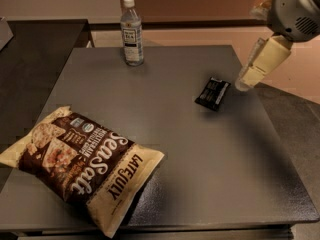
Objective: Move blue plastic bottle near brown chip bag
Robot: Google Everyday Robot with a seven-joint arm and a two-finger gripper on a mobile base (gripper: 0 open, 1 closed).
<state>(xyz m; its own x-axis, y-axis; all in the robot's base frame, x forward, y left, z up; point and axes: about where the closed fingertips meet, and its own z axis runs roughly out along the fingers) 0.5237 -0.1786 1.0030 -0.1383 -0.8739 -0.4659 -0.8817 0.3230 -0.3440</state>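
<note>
The blue plastic bottle stands upright at the far edge of the gray table, a little left of the middle. It is small and clear, with a white screw cap on top. A white label with dark print goes around its middle. Nothing is touching it.

The brown chip bag lies flat at the near left corner of the table. It is big, dark brown and crinkly, with cream ends. It has white "Sea Salt" letters and pictures of chips on it. Its right end says "Late July" in dark letters. The bag is well apart from the bottle.

A small black wrapped bar lies on the right side of the table, between the near and far edges.

The gripper hangs in the air at the far right, just beside the black bar and above the table's right edge. It is cream colored and points down and to the left. It holds nothing. It is open. It is well apart from the bottle.
</note>
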